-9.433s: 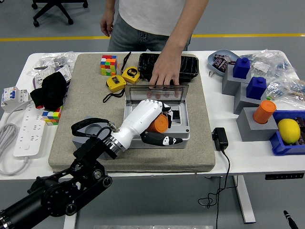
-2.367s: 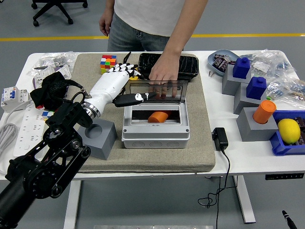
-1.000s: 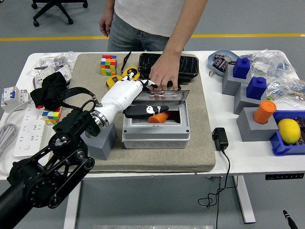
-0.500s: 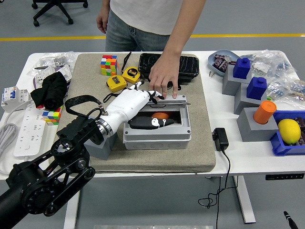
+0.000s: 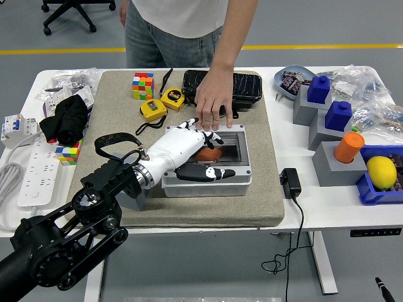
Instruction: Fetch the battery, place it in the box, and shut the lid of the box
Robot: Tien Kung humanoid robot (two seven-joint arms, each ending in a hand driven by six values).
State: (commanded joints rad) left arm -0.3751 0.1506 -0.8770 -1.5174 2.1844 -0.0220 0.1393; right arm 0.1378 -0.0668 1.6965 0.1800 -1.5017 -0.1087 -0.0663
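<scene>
The grey box (image 5: 208, 181) stands in the middle of the beige mat (image 5: 264, 157). Its clear lid (image 5: 228, 146) lies down flat over the opening. Through the lid the orange battery (image 5: 212, 155) shows inside the box. My left hand (image 5: 196, 150), white with black fingers, rests on top of the lid with the fingers spread, the thumb along the box's near edge; it holds nothing. A person's hand (image 5: 211, 104) reaches from the far side, fingertips touching the box's far rim by the hinge.
On the mat behind the box lie two yellow tape measures (image 5: 153, 110), a Rubik's cube (image 5: 143, 85) and a black tray (image 5: 242, 85). A power strip (image 5: 34, 170) and black cloth (image 5: 64, 119) sit left. A charger (image 5: 290, 182), grey stands, an orange cylinder (image 5: 349, 146) and a lemon (image 5: 381, 171) sit right.
The lid has swung from upright down flat onto the box, with my left hand moving a little across it. The person's hand has stayed at the box's far edge.
</scene>
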